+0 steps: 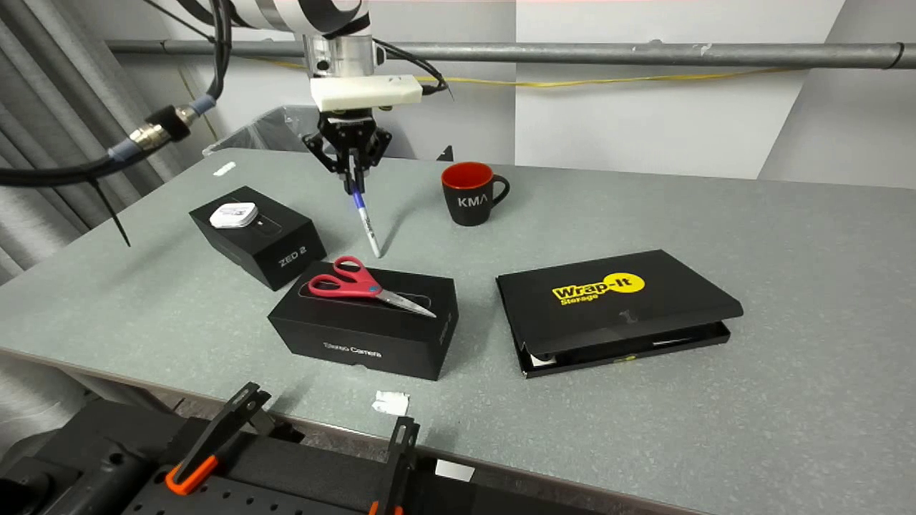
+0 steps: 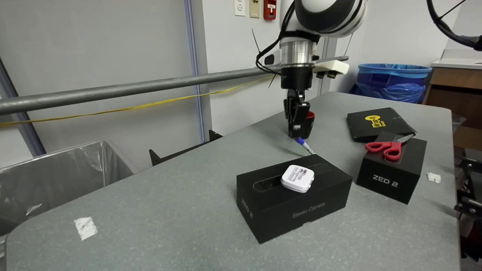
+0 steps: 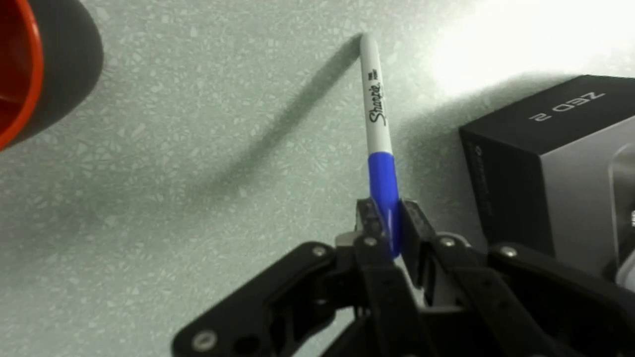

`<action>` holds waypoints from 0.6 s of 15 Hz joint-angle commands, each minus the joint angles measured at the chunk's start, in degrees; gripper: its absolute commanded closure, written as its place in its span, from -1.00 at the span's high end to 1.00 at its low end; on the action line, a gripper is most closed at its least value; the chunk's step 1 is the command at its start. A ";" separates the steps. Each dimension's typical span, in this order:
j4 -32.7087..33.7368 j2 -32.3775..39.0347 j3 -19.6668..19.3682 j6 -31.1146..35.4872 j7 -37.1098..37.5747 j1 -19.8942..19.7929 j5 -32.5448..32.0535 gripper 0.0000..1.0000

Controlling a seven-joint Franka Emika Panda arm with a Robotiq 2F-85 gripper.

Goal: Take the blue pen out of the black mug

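The blue pen [image 1: 368, 224] is a marker with a blue cap and a white body. My gripper [image 1: 353, 184] is shut on its blue cap end, seen closely in the wrist view [image 3: 388, 210]. The pen hangs slightly tilted, white end down; in the wrist view the pen [image 3: 375, 99] meets its shadow at the tip, at or very near the table. The black mug [image 1: 466, 205], red inside, stands upright beside the pen and apart from it. The mug [image 3: 74, 64] is partly cut off in the wrist view and partly hidden behind the gripper in an exterior view [image 2: 308, 127].
A black box [image 1: 261, 236] with a white case [image 1: 233, 214] stands close to the pen. Another black box [image 1: 365, 336] bears red-handled scissors [image 1: 351, 285]. A flat black Wrap-It box [image 1: 608, 315] lies nearby. A pipe [image 1: 644, 54] runs behind the table.
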 commanded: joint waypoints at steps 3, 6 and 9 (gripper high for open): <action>6.96 6.32 -1.86 0.57 11.37 2.90 -8.18 -0.36; 8.17 7.00 -1.86 1.18 15.41 3.06 -10.58 0.09; 9.37 7.38 -1.55 0.42 17.45 2.75 -11.58 0.54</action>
